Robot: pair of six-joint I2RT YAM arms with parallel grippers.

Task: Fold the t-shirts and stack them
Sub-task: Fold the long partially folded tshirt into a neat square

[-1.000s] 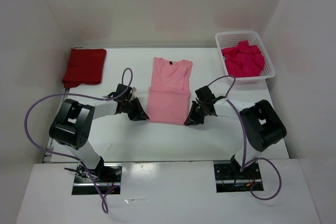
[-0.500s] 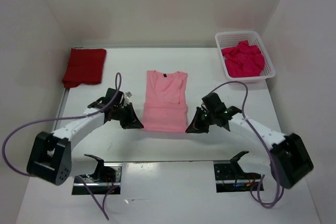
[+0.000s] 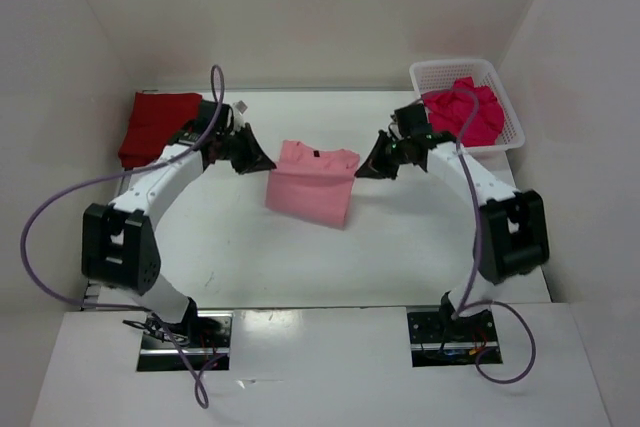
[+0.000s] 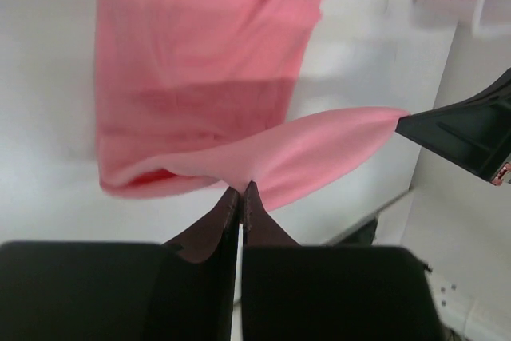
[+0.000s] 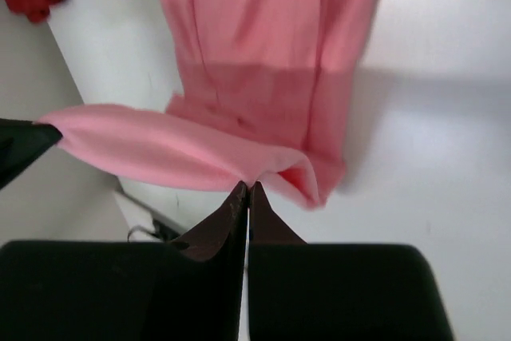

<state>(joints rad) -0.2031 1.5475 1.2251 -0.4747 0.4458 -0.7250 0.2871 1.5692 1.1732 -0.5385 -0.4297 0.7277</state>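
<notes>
Pink t-shirt (image 3: 310,189) now farther back over white table (image 3: 410,242) between white walls (image 3: 300,17)

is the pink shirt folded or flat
Mid-fold: the left gripper and right gripper pinch an edge of the pink shirt, raised and doubled over the rest.

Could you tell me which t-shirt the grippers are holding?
The light pink t-shirt, pinched by the left gripper and right gripper; the dark red t-shirt lies folded, the crimson t-shirt sits in the basket.
</notes>
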